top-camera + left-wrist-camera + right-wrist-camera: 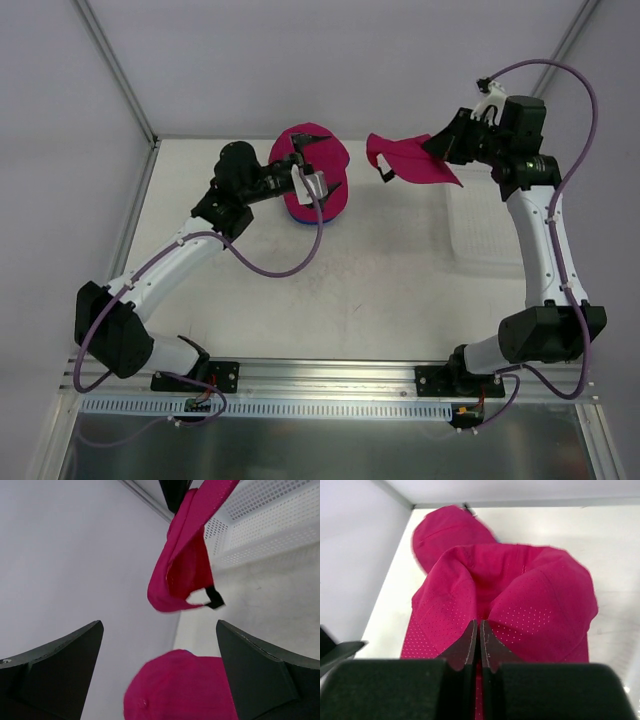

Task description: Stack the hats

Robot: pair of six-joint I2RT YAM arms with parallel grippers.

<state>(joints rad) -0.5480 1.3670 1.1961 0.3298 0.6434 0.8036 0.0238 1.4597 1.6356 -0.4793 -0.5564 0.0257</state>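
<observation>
While the left fingers (60,670) stand wide apart and hold nothing, held high above the stack near the far edge of the counter (300,300), left of its middle, a soft magenta pink fabric cap (325,140) sits there on a royal blue fabric cap (297,213), of which only a thin rim shows. To the right of that pair, a second magenta pink fabric cap (410,160) hangs in the air, clear of the counter, with a short black strap (215,598) dangling from it. The right fingers (465,647) are pressed together on a fold of its perforated fabric. Further right, a white perforated rectangular tray (490,230) lies by the counter's right edge. The step in hand looks like passing the hanging cap to the left fingers. To do it well, the right arm should carry it leftward into the open left fingers, and let go once they have closed on it. The left fingers would do best to stay open until the fabric is between them.
</observation>
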